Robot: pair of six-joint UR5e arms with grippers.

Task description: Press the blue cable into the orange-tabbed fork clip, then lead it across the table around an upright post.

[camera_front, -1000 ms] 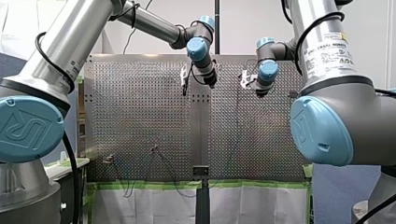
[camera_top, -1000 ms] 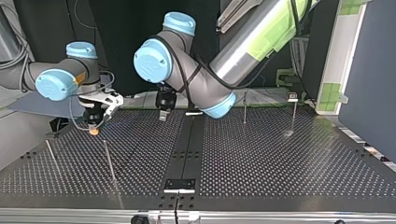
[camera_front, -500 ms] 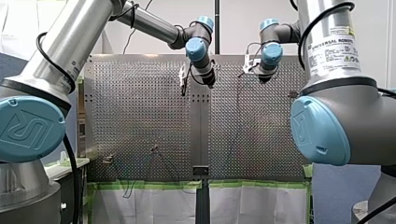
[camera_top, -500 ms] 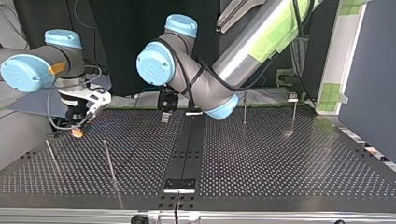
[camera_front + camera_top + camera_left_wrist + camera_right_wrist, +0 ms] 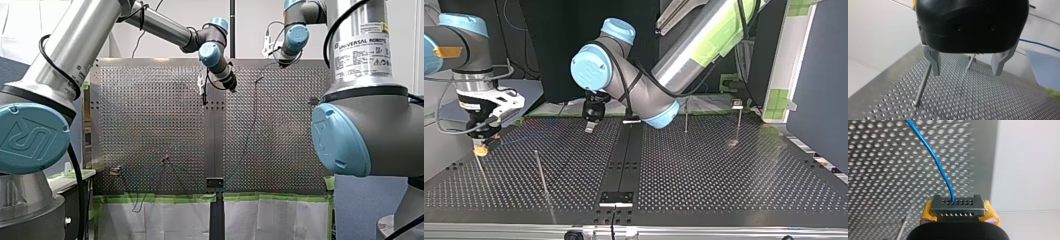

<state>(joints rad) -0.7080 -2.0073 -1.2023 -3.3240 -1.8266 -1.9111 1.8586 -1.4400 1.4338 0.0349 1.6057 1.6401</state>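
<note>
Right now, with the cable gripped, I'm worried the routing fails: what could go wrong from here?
My right hand is shut on the blue cable; a hard pull might slip it out. In the top view it hangs close to a thin upright post and could knock it. My left hand is open and empty, so nothing backs up the grip.

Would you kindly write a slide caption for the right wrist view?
Right pincer shut on the blue cable, with the perforated table beyond.
</note>
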